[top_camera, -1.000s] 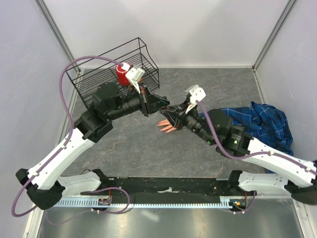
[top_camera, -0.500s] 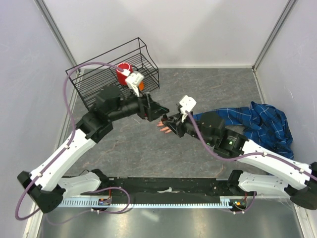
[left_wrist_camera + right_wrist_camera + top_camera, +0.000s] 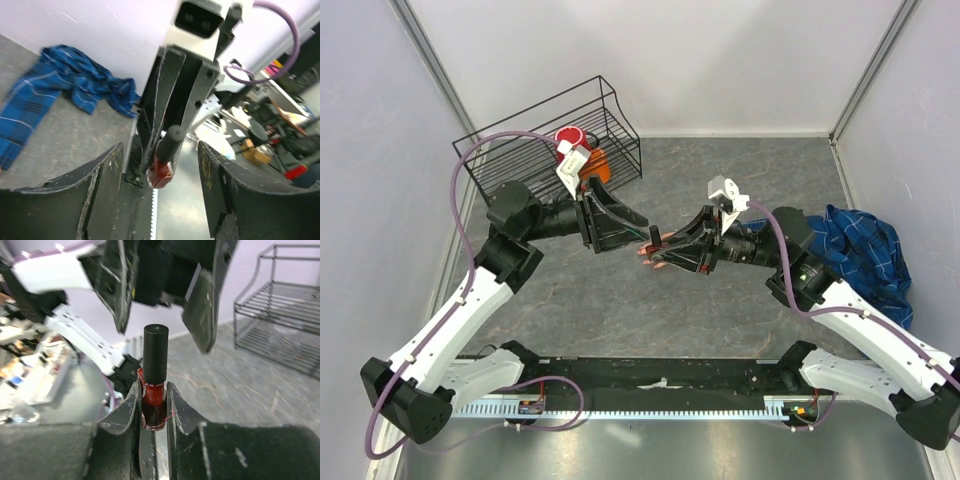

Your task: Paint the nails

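Note:
My right gripper point(image 3: 152, 390) is shut on a small bottle of dark red polish point(image 3: 153, 402) with its black cap point(image 3: 155, 352) on, held upright above the table. My left gripper point(image 3: 160, 150) is open and faces it, its fingers point(image 3: 120, 285) spread a little beyond the cap, touching nothing. In the top view the two grippers meet mid-table, left gripper point(image 3: 620, 226) and right gripper point(image 3: 662, 246). Peach fingers of the fake hand point(image 3: 646, 256) peek out under the right gripper. The nails are too small to make out.
A black wire basket point(image 3: 535, 150) stands at the back left with a red cup point(image 3: 568, 137) and an orange item point(image 3: 599, 165) in it. The blue plaid cloth point(image 3: 865, 250) lies bunched at the right, under the right arm.
My left gripper has gone from shut to open and drawn back to the left, away from the cap. My right arm has turned the bottle towards the left gripper.

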`<state>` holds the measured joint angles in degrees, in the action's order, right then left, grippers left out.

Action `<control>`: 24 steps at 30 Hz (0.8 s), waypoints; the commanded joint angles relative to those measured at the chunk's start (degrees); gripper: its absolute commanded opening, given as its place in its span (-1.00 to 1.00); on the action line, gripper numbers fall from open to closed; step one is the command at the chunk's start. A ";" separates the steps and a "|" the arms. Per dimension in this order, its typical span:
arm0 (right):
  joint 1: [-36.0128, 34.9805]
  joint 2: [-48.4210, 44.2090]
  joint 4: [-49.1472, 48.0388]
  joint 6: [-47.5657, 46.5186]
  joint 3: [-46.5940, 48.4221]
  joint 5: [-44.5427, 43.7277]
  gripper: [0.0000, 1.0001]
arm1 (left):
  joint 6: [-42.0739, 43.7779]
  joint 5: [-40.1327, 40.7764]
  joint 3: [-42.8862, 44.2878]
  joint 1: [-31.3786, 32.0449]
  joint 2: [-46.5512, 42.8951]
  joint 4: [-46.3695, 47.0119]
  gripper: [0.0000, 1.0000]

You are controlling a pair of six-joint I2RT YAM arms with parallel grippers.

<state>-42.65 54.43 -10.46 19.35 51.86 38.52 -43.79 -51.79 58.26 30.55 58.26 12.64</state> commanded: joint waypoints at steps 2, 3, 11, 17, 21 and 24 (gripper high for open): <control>1.61 1.90 -13.44 9.29 -0.97 8.76 -1.00 | -6.48 -7.01 -0.08 -0.31 0.19 9.68 0.33; 1.61 2.25 -13.80 9.56 -0.97 8.76 -1.00 | -6.48 -7.36 0.01 -0.31 0.27 9.94 0.33; 1.61 4.36 -14.85 9.92 -0.09 9.03 -1.00 | -7.19 -8.85 0.98 0.13 3.08 10.82 0.22; 1.61 5.16 -11.36 7.81 1.23 7.45 -1.00 | -6.92 -9.03 1.85 0.57 4.40 10.82 -0.24; 1.26 5.42 -2.57 2.63 3.95 -0.08 -1.00 | 1.81 -3.08 5.26 1.88 3.62 0.85 -0.97; -7.06 5.59 12.88 -8.34 9.48 -26.92 -1.00 | 19.28 24.62 14.55 10.91 3.17 -25.68 -0.96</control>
<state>-41.95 59.37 -12.91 25.21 54.04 38.02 -42.26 -53.39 61.10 31.97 62.72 13.08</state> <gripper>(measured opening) 0.230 0.072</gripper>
